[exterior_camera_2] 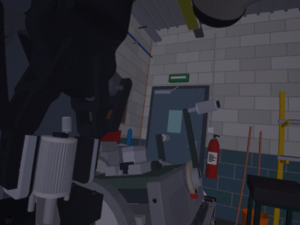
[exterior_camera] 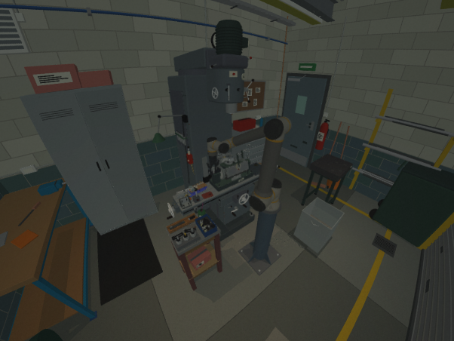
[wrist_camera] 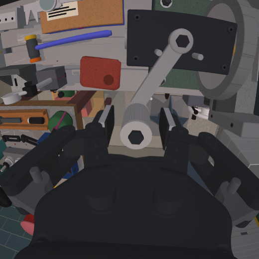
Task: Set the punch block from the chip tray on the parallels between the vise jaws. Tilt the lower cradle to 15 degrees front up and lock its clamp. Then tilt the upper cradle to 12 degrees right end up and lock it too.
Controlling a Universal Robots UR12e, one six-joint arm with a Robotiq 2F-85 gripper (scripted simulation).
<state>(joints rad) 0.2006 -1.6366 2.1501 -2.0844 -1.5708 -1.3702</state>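
My gripper is open and holds nothing; its fingers stand on either side of the knurled grey grip of a clamp lever, with room on each side. The lever's arm runs up to a hex pivot on a black plate at the left end of the cradle fixture. From the second side camera the same knurled grip stands upright low on the left. The arm reaches from its pedestal to the vise area on the mill table. The punch block is not clear to me.
Behind the work stands the milling machine column. A red tray and a blue-handled mallet lie on the table left of the lever. A tool cart stands below the table's left end. A large round cradle flange is to the right.
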